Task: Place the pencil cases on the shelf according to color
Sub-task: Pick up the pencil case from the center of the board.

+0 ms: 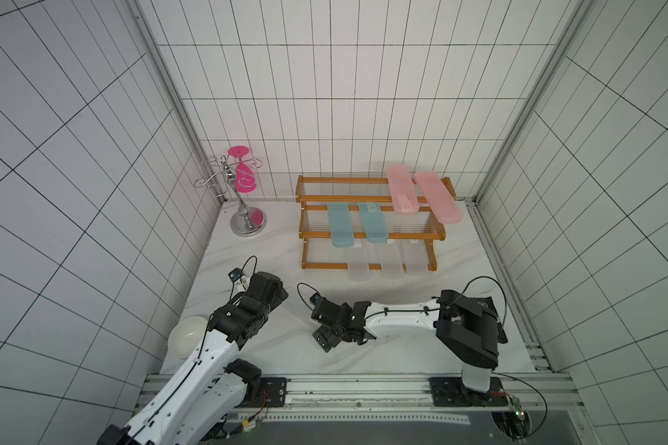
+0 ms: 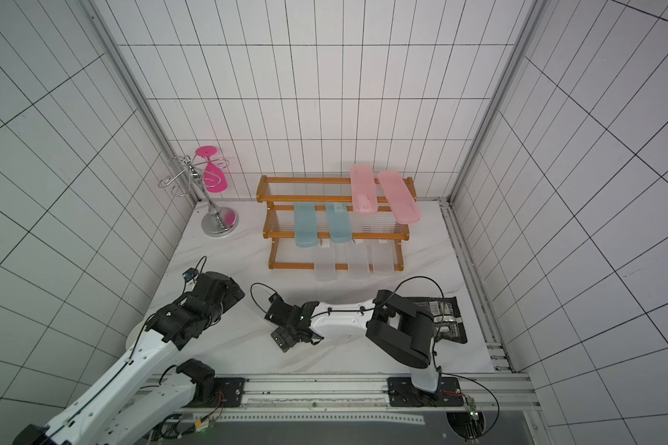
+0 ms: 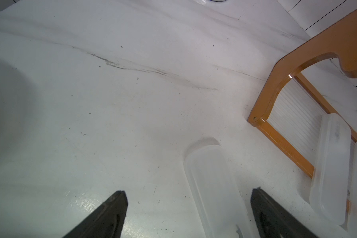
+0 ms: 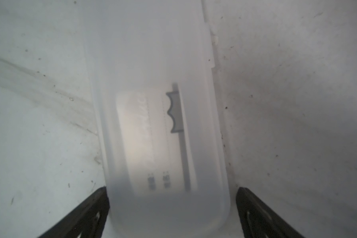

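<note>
Right, status. Pink cases (image 1: 402, 188) sit on the top tier of the shelf (image 1: 324, 265), teal cases (image 1: 340, 225) on the middle tier, and three clear cases (image 1: 390, 264) on the bottom.

The remaining clear case (image 4: 157, 123) lies flat on the table (image 1: 363, 362) in front of the shelf, off its left front corner and short of the front rail. My right pincer (image 4: 172, 188) straddles its labelled end with fingers apart, not clamped. One finger looks to be touching an edge; the other shows a gap. My left pincer (image 3: 189, 190) is also apart and holds nothing. A frosted case lies between its fingers, the same one I think.

Step in hand, my read: grasp across the width.
- Centre first so closing doesn't yaw it.
- The plastic looks slick and thin, so press on the long edges with moderate force.
- Lift level.

Room:
- The only free slot is the left end of the shelf's bottom tier.
- The teal cases overhang the middle rail partly above that slot, so headroom is low. Go in flat from the front.
- The clear ones stick out past the front rail, so don't clip them.
- My left arm sits to the left of the case and should back off.
- A black packet (image 2: 446, 319) lies well off the shelf's right front, out of the path.
</note>
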You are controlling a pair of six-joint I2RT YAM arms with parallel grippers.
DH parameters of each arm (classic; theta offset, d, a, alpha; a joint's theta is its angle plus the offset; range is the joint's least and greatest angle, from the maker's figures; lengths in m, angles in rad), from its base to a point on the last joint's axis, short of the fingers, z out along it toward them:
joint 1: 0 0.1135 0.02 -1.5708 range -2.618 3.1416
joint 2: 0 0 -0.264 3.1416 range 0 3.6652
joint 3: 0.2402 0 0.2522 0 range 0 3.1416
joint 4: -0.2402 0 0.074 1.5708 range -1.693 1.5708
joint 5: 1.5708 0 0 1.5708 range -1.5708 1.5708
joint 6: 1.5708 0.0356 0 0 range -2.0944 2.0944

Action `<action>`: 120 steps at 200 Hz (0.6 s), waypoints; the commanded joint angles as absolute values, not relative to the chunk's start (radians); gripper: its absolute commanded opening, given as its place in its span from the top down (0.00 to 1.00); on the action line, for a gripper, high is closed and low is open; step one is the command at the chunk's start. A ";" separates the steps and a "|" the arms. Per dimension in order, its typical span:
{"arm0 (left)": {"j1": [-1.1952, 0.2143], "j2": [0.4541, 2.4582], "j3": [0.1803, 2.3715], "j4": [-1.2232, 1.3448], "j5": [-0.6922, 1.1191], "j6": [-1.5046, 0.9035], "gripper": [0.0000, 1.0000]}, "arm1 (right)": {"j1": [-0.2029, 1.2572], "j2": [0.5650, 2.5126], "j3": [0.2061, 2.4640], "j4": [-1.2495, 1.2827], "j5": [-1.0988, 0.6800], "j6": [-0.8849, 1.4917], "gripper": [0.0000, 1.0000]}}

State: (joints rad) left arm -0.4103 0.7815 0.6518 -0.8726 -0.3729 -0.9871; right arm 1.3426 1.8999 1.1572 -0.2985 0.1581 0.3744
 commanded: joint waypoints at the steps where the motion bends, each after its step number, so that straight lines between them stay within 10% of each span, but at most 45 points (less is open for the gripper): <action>1: -0.407 0.767 0.690 -0.897 -0.403 -0.971 0.02 | 1.359 1.932 1.197 -0.298 0.199 0.380 0.03; 120: -0.408 0.724 0.797 -0.973 -0.408 -0.917 0.02 | 1.413 1.652 1.032 -0.277 0.496 0.506 0.45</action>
State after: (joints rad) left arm -0.4103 0.7269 0.7624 -0.9482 -0.3927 -0.9447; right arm 1.3998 1.7771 1.0828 -0.2764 0.3592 0.4381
